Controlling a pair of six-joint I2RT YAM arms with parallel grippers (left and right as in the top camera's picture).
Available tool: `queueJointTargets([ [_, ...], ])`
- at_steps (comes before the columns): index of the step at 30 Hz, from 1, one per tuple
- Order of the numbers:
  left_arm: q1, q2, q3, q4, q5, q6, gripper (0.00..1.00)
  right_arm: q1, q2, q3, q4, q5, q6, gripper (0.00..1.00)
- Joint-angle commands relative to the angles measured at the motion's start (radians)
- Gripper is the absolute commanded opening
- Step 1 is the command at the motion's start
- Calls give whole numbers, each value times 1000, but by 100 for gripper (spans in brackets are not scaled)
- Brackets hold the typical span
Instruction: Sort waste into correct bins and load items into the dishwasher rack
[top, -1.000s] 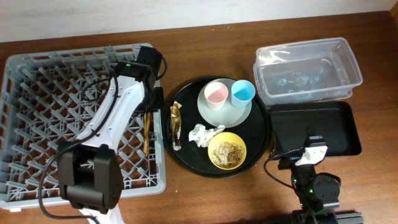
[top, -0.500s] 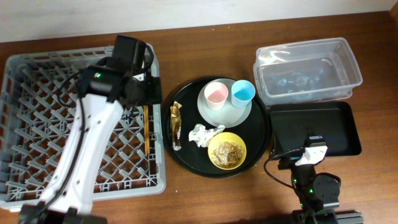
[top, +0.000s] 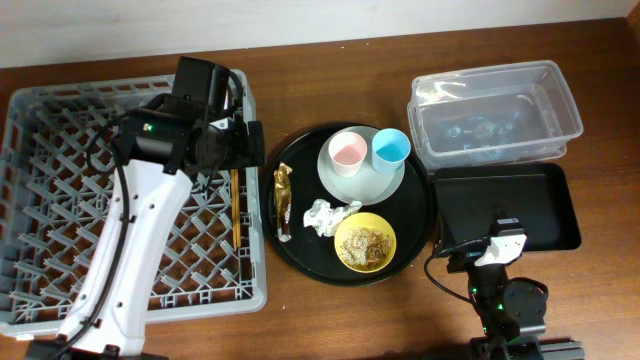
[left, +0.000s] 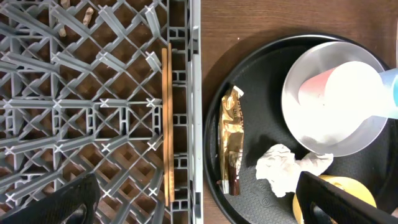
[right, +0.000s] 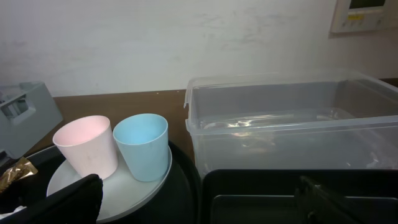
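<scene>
Chopsticks (left: 166, 124) are lying side by side on the dishwasher rack (left: 74, 106), just inside its right wall: thin, straight brown wood on grey plastic lattice. I am holding my left pincer (left: 196, 199) spread wide and empty above that wall, and only its two dark fingers (left: 68, 199) are showing, at the bottom corners of my left wrist view.

One of them is covering part of the yellow bowl (top: 345, 262), which the frame edge is also cutting off. From overhead I am seeing the beige crumbly scraps (top: 366, 243) filling it. The light blue cup (right: 142, 146) is standing just beside the matte pink cup (right: 87, 146) on the round white plate (left: 298, 118), though my left wrist view is clipping the blue one at the edge.

The gold-brown foil wrapper (left: 232, 146), crinkled and shiny, and the crumpled white napkin (left: 283, 171) are resting on the glossy round black tray (left: 249, 93).

I am keeping my right pincer (right: 199, 199) wide too, gripping nothing, low in front of the clear rimmed tub (right: 286, 124). Glints are showing inside the tub, and I cannot tell what they are. The shallow black rectangular tray (top: 545, 205) is sitting just beside it, cut off along the bottom of my right wrist view.
</scene>
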Motion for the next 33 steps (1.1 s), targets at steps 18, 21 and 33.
queueJointTargets([
  [18,2,-2,9,-2,7,5,100,5,21,180,-173,-224,100,99],
  [21,2,-2,9,-2,7,5,99,5,201,460,-343,-221,99,99],
  [33,2,-2,9,-2,7,5,99,43,1122,1272,-1091,-453,88,90],
])
